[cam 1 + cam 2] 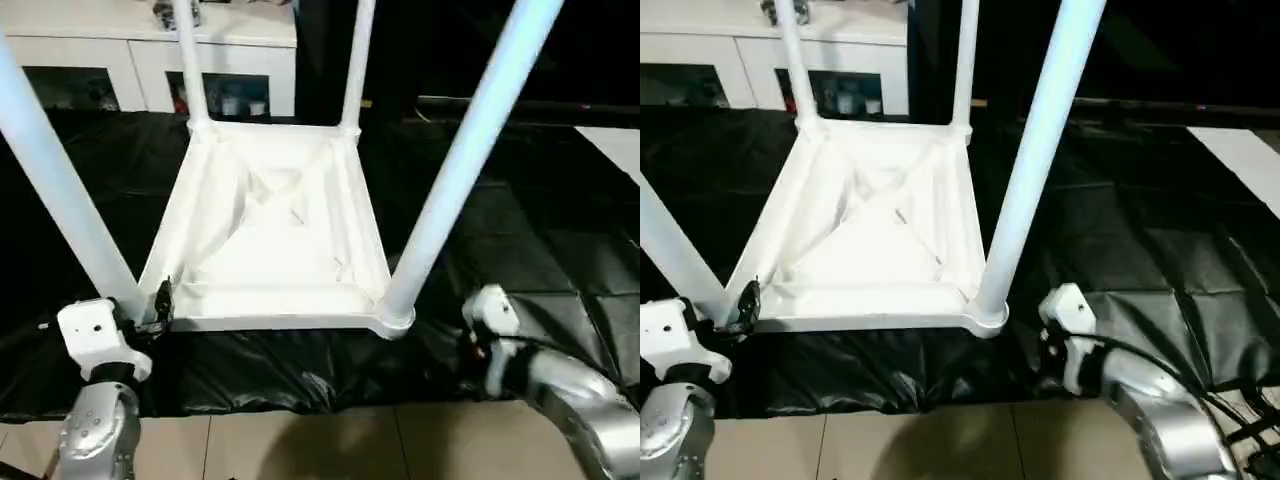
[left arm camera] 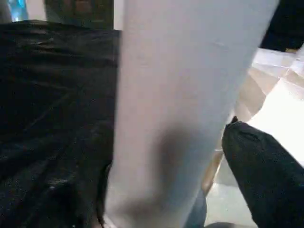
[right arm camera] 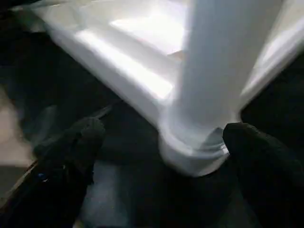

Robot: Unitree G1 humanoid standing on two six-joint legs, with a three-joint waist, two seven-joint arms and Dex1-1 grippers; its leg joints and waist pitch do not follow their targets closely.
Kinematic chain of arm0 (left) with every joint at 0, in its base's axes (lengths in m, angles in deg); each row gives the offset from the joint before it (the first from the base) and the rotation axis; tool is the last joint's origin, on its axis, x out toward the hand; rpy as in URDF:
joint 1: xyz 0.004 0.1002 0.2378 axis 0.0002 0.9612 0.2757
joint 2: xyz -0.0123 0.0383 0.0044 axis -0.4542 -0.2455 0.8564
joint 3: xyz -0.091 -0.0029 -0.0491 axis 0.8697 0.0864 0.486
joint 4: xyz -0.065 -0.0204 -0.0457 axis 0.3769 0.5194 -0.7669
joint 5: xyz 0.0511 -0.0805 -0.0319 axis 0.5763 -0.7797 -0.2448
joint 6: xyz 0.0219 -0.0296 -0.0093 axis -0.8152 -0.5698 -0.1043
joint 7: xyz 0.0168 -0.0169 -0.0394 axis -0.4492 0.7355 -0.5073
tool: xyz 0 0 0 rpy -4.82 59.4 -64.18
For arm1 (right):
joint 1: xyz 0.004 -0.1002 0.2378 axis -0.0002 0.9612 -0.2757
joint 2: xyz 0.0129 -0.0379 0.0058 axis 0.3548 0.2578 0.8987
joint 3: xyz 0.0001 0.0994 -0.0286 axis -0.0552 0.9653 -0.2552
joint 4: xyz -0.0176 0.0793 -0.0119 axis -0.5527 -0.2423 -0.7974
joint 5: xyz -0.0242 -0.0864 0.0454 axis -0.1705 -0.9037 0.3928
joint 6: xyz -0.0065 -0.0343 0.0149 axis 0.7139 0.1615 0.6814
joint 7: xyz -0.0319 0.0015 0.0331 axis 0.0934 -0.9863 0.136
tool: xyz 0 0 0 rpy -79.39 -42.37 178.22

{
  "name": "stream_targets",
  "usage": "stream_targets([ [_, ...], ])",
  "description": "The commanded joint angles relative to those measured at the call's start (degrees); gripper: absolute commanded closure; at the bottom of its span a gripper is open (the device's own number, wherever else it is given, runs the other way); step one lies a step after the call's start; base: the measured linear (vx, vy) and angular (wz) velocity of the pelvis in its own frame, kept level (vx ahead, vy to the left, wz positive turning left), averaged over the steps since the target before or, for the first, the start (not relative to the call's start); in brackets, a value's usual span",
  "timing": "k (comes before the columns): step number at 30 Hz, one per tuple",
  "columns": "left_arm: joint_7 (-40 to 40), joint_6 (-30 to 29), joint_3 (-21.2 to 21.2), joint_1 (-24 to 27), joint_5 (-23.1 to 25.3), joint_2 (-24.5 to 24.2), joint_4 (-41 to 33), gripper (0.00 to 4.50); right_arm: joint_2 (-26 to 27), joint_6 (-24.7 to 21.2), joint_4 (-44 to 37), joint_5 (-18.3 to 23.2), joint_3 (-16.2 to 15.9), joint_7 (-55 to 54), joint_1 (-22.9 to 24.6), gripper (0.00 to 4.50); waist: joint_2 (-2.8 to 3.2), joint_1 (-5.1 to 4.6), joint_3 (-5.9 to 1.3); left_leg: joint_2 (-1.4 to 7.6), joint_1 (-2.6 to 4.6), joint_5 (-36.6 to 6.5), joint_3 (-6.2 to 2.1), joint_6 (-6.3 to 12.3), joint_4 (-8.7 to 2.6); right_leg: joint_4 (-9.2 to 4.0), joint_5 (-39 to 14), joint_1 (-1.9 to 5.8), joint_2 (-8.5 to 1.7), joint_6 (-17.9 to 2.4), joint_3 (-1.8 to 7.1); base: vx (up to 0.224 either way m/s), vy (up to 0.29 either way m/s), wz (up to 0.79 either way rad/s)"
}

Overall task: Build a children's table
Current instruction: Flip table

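The upturned children's table [image 1: 270,240] lies on black sheeting [image 1: 520,250], four legs up. Both grippers' fingers are spread, released: left gripper [image 1: 160,300] at its near-left leg [image 1: 55,180], right gripper [image 3: 161,142] around the near-right leg [image 1: 450,170].

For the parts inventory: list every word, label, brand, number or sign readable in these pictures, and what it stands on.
None can be read.
Children's table and its legs: plain white, no marking seen.
Items behind the cabinet glass doors: too small and blurred to read.
Left gripper and right gripper: no lettering seen.
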Motion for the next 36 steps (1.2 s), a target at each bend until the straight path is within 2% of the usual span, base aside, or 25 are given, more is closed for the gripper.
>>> stream_targets([
  [1,-0.5,0.4,-1.2,0.2,-0.2,0.9,-0.7,0.61,-1.6,-2.1,-3.0,2.6,0.5,3.1,0.3,0.00,0.26,0.11,-1.96,3.97,1.30,-13.5,-1.80,1.21,-5.22,-4.76,1.1,0.53,-4.68,-11.3,2.55,0.000,0.000,0.00],
  [4,-0.6,0.4,-1.5,0.2,-0.4,1.3,-0.6,0.96,-2.4,-3.5,-4.4,4.1,0.1,4.1,0.4,0.00,0.37,0.11,-2.01,4.00,1.28,-13.0,-1.87,1.63,-5.17,-4.77,1.0,0.44,-4.70,-11.3,2.56,0.000,0.000,0.00],
  [6,0.0,0.2,-1.7,0.1,-0.9,1.6,-0.4,1.09,-2.4,-4.7,-5.7,5.4,-0.9,4.8,0.1,0.00,0.23,0.12,-2.05,4.03,1.31,-12.5,-1.89,1.74,-5.13,-4.77,1.2,0.42,-4.72,-11.4,2.55,0.000,0.000,0.00],
  [7,0.6,0.0,-1.9,0.0,-1.6,2.0,-0.4,1.09,-1.1,-5.3,-6.3,5.5,-2.4,4.7,-0.7,0.00,0.13,0.25,-2.10,4.05,1.34,-11.9,-1.84,1.71,-5.04,-4.71,1.8,0.35,-4.69,-11.5,2.53,0.000,0.000,0.00],
  [10,0.7,-0.3,-1.7,-0.1,-2.2,2.3,-0.6,1.30,-0.2,-5.8,-6.5,5.6,-3.4,5.0,-1.2,0.00,0.22,0.32,-2.04,4.02,1.32,-11.8,-1.85,1.62,-5.14,-4.67,1.3,0.25,-4.73,-11.7,2.49,0.000,0.000,0.00],
  [11,0.6,-0.7,-1.6,-0.2,-2.6,2.5,-0.8,1.46,0.7,-6.0,-6.4,5.3,-5.0,5.4,-1.9,0.00,0.07,0.39,-2.01,4.11,1.37,-12.1,-1.81,1.40,-5.15,-4.71,1.0,0.19,-4.70,-11.7,2.53,0.000,0.000,0.00],
  [14,1.1,-1.7,-1.7,-0.2,-3.5,2.6,-1.0,1.53,2.7,-5.6,-5.2,4.2,-7.6,5.4,-3.8,0.00,0.04,0.51,-2.00,4.00,1.29,-12.1,-1.80,1.09,-5.20,-4.69,0.5,0.15,-4.74,-11.4,2.52,0.000,0.000,0.00],
  [15,1.4,-2.0,-1.9,-0.2,-3.8,2.6,-1.1,1.74,3.1,-5.6,-4.9,4.1,-7.9,5.3,-4.3,0.00,0.11,0.52,-1.99,4.00,1.33,-12.2,-1.80,0.79,-5.24,-4.70,0.1,0.06,-4.74,-11.3,2.53,0.000,0.000,0.00],
  [17,1.8,-3.0,-2.1,0.0,-4.3,2.6,-1.6,1.86,4.4,-5.3,-3.7,3.5,-8.8,4.7,-5.9,0.00,-0.22,0.63,-2.02,4.06,1.37,-11.9,-1.77,0.58,-5.27,-4.64,0.1,0.08,-4.78,-11.2,2.54,0.000,0.000,0.00],
  [20,2.1,-3.4,-2.3,0.0,-4.7,2.6,-1.7,1.93,5.0,-5.3,-3.2,3.5,-8.9,4.3,-6.6,0.00,-0.04,0.88,-2.09,4.03,1.45,-10.9,-1.73,0.29,-5.23,-4.49,1.1,0.03,-4.73,-10.8,2.57,0.000,0.000,0.00],
  [21,2.1,-4.6,-2.2,-0.2,-6.0,2.9,-2.3,2.03,5.4,-5.5,-3.2,3.7,-9.0,3.9,-6.8,0.00,-0.60,1.01,-2.13,4.03,1.34,-10.1,-1.65,0.55,-5.19,-4.38,2.0,0.17,-4.77,-10.7,2.57,0.000,0.000,0.00],
  [22,2.0,-5.3,-2.0,-0.3,-6.8,3.2,-2.6,2.05,5.5,-5.7,-3.3,3.8,-9.0,3.9,-6.7,0.00,-0.44,1.15,-2.14,4.02,1.32,-9.6,-1.67,0.61,-5.17,-4.28,2.6,0.22,-4.85,-10.7,2.57,0.000,0.000,0.00],
  [23,1.7,-6.2,-1.8,-0.5,-7.8,3.6,-3.3,2.05,5.6,-5.8,-3.5,3.9,-9.0,3.7,-6.6,0.00,-0.65,1.14,-2.18,4.00,1.31,-8.9,-1.58,0.95,-5.08,-4.25,3.5,0.21,-4.79,-10.6,2.53,0.000,0.000,0.00],
  [25,1.0,-7.6,-1.3,-0.9,-9.7,4.5,-4.3,2.07,5.8,-5.9,-3.8,3.8,-9.2,3.5,-6.2,0.00,-0.49,1.21,-2.08,3.93,1.27,-8.8,-1.55,1.25,-5.09,-4.31,3.1,0.16,-4.87,-10.7,2.53,0.000,0.000,0.00],
  [26,0.5,-9.2,-0.7,-1.3,-12.2,5.5,-5.3,2.10,5.8,-6.2,-4.3,4.0,-9.5,3.6,-5.8,0.00,-0.49,1.19,-2.03,3.93,1.23,-9.4,-1.54,1.09,-5.14,-4.39,1.9,0.17,-4.84,-10.6,2.53,0.000,0.000,0.00],
  [27,0.1,-12.3,0.0,-2.0,-17.5,7.5,-7.3,2.12,5.8,-6.5,-5.0,4.0,-9.9,3.6,-5.2,0.00,-0.47,1.27,-2.00,4.01,1.31,-10.0,-1.53,0.66,-5.15,-4.37,1.0,0.17,-4.93,-10.7,2.57,0.000,0.000,0.00],
  [28,0.1,-12.3,0.0,-2.0,-17.5,7.5,-7.3,2.12,5.8,-6.5,-5.0,4.0,-9.9,3.6,-5.2,0.00,-0.48,1.24,-2.00,4.04,1.29,-10.0,-1.56,0.51,-5.21,-4.37,0.8,0.19,-4.91,-11.0,2.54,0.000,0.000,0.00],
  [29,-0.4,-14.7,0.2,-2.5,-21.3,8.8,-8.9,2.12,5.9,-6.8,-5.4,4.0,-10.1,3.5,-4.9,0.00,-0.59,1.29,-1.97,3.91,1.29,-10.1,-1.47,0.44,-5.09,-4.41,0.2,0.15,-4.87,-11.2,2.54,0.000,0.000,0.00],
  [31,-0.3,-16.2,0.0,-2.8,-23.6,9.7,-10.0,2.12,6.2,-7.4,-5.3,4.2,-10.1,2.8,-4.7,0.00,-0.62,1.39,-1.91,3.83,1.20,-9.9,-1.38,0.57,-5.07,-4.52,-0.6,0.12,-4.87,-11.4,2.60,0.000,0.000,0.00],
  [35,0.6,-18.7,-1.3,-2.8,-23.6,10.1,-11.4,2.14,8.5,-8.1,-3.3,3.8,-8.7,-1.3,-5.4,0.00,-0.36,1.32,-1.96,3.83,1.14,-8.9,-1.49,-0.04,-5.25,-4.49,0.0,0.00,-4.60,-10.3,2.59,0.000,0.000,0.00],
  [36,1.1,-20.3,-2.0,-2.7,-22.9,10.3,-12.2,2.23,10.8,-7.6,-1.1,3.2,-7.2,-4.9,-6.2,0.00,-0.39,1.12,-2.05,3.76,1.19,-8.6,-1.47,-0.40,-5.21,-4.42,0.7,-0.04,-4.54,-10.2,2.55,0.000,0.000,0.00],
])
